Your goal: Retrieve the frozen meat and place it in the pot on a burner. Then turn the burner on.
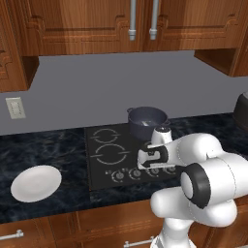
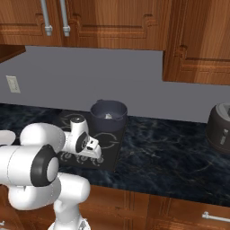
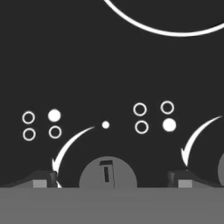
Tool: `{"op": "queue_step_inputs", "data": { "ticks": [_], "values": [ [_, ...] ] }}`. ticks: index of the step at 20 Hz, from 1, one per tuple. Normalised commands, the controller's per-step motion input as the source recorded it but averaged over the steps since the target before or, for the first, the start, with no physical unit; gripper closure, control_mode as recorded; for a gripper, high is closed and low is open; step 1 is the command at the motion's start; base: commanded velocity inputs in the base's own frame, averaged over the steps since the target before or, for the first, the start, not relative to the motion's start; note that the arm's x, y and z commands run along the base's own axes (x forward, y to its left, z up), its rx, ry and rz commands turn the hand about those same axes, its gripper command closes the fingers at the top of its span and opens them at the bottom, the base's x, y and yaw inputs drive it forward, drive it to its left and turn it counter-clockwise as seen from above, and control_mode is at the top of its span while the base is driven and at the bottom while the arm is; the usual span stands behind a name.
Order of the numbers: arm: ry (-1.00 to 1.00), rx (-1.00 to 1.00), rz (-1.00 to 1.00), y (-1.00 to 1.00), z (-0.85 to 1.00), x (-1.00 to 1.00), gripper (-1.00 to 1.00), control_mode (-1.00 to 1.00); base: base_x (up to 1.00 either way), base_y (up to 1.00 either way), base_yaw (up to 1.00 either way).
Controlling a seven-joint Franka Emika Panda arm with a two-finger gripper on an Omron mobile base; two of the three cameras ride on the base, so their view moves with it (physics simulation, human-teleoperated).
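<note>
Ann: Over the stove (image 1: 104,160), the hand (image 3: 113,177) is hanging wide open, holding nothing. A knob (image 3: 107,173) is sitting right between its fingers (image 3: 43,178).

Ben: Where is the meat?

Ann: Something pale is lying in the pot (image 1: 147,120) on the back burner. I am guessing that is the meat.

Ben: So the knob is next?

Ann: I am thinking so. It is looking small, round, hard and maybe slippery. Pinching its sides and twisting is looking best.
</note>
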Motion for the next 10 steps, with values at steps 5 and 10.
{"op": "queue_step_inputs", "data": {
  "ticks": [5, 10],
  "values": [
    [-0.01, 0.02, 0.0, 0.0, -0.3, 0.0, 1.0, -1.0, 0.0, 0.0, 0.0],
    [-0.01, 0.02, 0.0, 0.0, -0.29, -0.07, 1.0, -1.0, 0.0, 0.0, 0.0]
  ]
}}
